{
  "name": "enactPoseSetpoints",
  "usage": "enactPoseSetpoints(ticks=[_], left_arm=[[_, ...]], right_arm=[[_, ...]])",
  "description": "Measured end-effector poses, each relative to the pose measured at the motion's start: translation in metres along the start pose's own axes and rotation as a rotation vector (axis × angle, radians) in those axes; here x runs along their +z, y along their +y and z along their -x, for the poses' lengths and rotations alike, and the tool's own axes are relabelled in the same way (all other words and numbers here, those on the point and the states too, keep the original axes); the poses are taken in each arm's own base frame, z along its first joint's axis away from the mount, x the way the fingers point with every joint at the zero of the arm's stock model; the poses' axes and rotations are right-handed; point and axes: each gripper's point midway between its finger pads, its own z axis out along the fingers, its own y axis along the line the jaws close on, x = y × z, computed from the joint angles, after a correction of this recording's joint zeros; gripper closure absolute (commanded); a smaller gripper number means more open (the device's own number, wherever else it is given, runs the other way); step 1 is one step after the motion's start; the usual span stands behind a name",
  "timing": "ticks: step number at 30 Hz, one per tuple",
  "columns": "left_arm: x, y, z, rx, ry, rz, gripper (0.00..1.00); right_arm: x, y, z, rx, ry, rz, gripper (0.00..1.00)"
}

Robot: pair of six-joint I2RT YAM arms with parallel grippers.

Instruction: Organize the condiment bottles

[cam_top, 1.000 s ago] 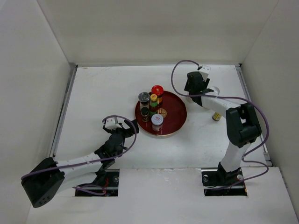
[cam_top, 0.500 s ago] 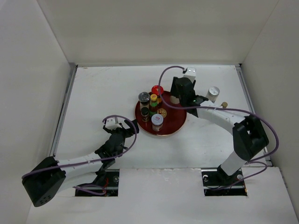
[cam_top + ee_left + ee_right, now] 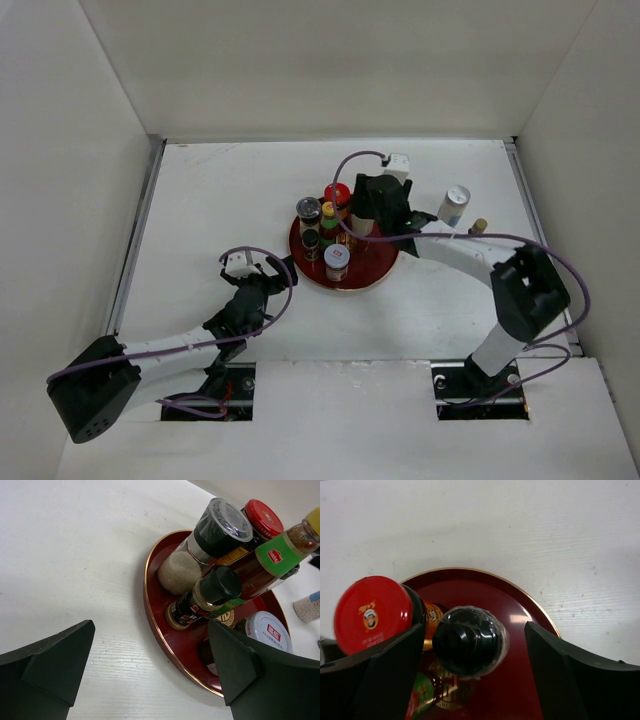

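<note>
The red round tray (image 3: 385,262) holds several condiment bottles: a red-capped jar (image 3: 337,192), a clear-capped grinder (image 3: 308,208), a yellow-capped bottle (image 3: 328,212), a small black-capped bottle (image 3: 311,240) and a white-lidded jar (image 3: 336,258). My right gripper (image 3: 363,222) hovers over the tray's back right, open. A black-capped bottle (image 3: 470,641) stands upright on the tray between its fingers (image 3: 385,675), with a clear gap on its right side. My left gripper (image 3: 150,630) is open and empty beside the tray rim (image 3: 150,605).
Right of the tray, a white-capped bottle with a blue label (image 3: 455,205) stands on the table, and a small gold-capped bottle (image 3: 478,227) sits next to it. White walls enclose the table on three sides.
My right arm swung left from the back right of the table to over the tray with the black-capped bottle, and its jaws widened. The left arm stayed still.
</note>
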Motion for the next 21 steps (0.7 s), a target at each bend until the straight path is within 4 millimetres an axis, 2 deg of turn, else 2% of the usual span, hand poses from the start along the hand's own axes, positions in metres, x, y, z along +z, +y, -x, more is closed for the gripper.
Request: enactPoseSetpoints(ticks=[3,5,8,11,13,16,21], left_arm=[[0.000,0.000,0.000,0.001,0.001,0.000,0.00],[0.000,0.000,-0.001,0.001,0.002,0.001,0.00],[0.000,0.000,-0.001,0.001,0.003,0.000,0.00],[0.000,0.001,-0.002,0.004,0.006,0.002,0.00],[0.001,0.001,-0.002,0.006,0.008,0.002,0.00],[0.001,0.001,-0.003,0.007,0.009,0.003,0.00],[0.001,0.003,-0.006,0.016,0.018,0.008,0.00]], right_arm=[[-0.027,-0.016,0.025,0.041,-0.055,0.005,0.08],[-0.044,-0.039,0.051,0.089,-0.115,-0.014,0.05],[-0.061,-0.092,0.086,0.163,-0.212,-0.104,0.00],[-0.070,-0.151,0.109,0.203,-0.280,-0.244,0.00],[-0.071,-0.179,0.113,0.203,-0.289,-0.321,0.00],[-0.065,-0.206,0.104,0.171,-0.249,-0.397,0.00],[-0.039,-0.225,0.070,0.110,-0.110,-0.435,0.00]])
